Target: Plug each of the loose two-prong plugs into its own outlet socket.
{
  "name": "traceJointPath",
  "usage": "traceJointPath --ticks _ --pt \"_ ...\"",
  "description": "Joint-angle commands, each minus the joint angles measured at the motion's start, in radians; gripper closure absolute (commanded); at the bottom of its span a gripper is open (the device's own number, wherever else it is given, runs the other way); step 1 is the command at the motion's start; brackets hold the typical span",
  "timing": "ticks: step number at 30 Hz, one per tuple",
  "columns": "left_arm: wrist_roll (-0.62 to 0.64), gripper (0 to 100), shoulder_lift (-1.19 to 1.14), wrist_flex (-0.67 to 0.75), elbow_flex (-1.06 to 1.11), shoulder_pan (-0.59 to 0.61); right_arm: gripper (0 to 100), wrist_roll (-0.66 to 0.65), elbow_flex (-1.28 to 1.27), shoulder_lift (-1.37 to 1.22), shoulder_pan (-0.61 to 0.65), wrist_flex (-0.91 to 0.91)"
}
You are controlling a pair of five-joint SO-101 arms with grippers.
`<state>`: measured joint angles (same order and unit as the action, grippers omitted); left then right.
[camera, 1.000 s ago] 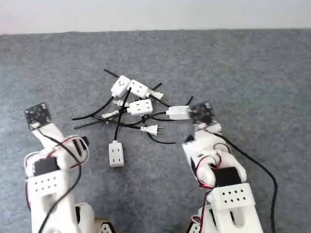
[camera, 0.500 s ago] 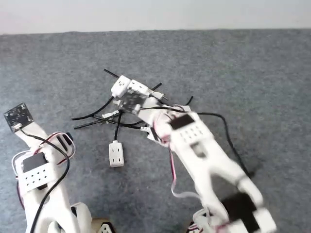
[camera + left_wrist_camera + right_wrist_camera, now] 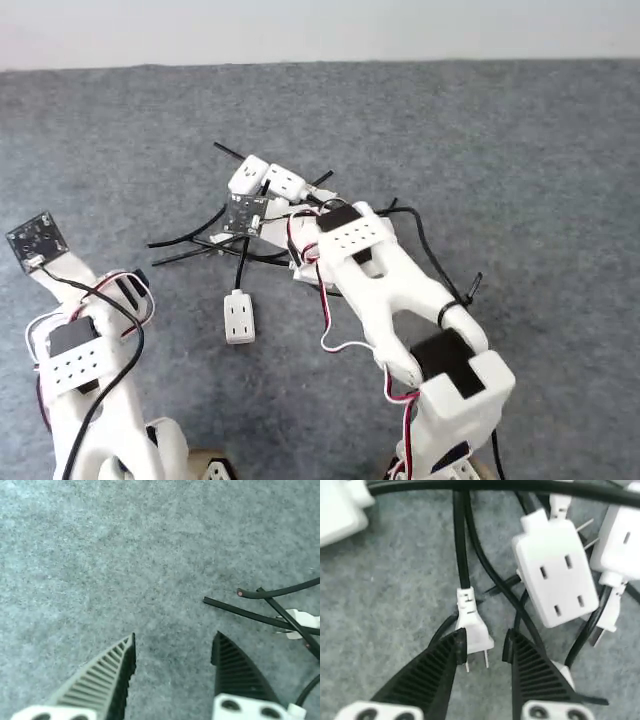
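Note:
My right gripper (image 3: pixel 485 637) is open low over the tangle, and a white two-prong plug (image 3: pixel 474 630) on a black cord lies between its fingers, prongs toward the wrist. Beside it lies a white outlet block (image 3: pixel 555 575) with its sockets facing up. In the high view the right arm (image 3: pixel 380 270) stretches over the pile and hides that plug. Two more outlet blocks (image 3: pixel 265 180) sit at the pile's far end, and a single one (image 3: pixel 239 317) lies nearer on its cord. My left gripper (image 3: pixel 174 639) is open over bare carpet, short of the black cord ends (image 3: pixel 260 612).
Grey carpet (image 3: pixel 520 150) covers the table, with open room to the right and far side. Black cords (image 3: pixel 185 245) fan out leftward from the pile. The left arm (image 3: pixel 80 350) stands at the near left. Another white plug (image 3: pixel 300 622) lies among the cords.
The right arm has swung from the pile's right edge to reach over it, and its gripper now straddles a plug. The left arm shifted a little to the left, then held.

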<state>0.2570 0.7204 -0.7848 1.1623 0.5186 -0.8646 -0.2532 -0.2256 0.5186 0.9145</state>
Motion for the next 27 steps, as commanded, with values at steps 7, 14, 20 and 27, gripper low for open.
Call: traceJointPath --ticks 7,14,20,27 --pt "-0.005 77 -0.002 0.025 -0.008 0.006 85.5 0.078 0.081 0.012 0.081 0.042" --pt "-0.005 77 -0.002 0.025 -0.008 0.006 85.5 0.12 0.1 -0.088 0.087 -0.018" --pt "-0.005 77 -0.002 0.025 -0.008 0.006 85.5 0.153 0.167 -0.165 0.082 -0.018" --pt "-0.005 77 -0.002 0.025 -0.008 0.006 85.6 0.186 0.183 -0.179 0.073 -0.018"
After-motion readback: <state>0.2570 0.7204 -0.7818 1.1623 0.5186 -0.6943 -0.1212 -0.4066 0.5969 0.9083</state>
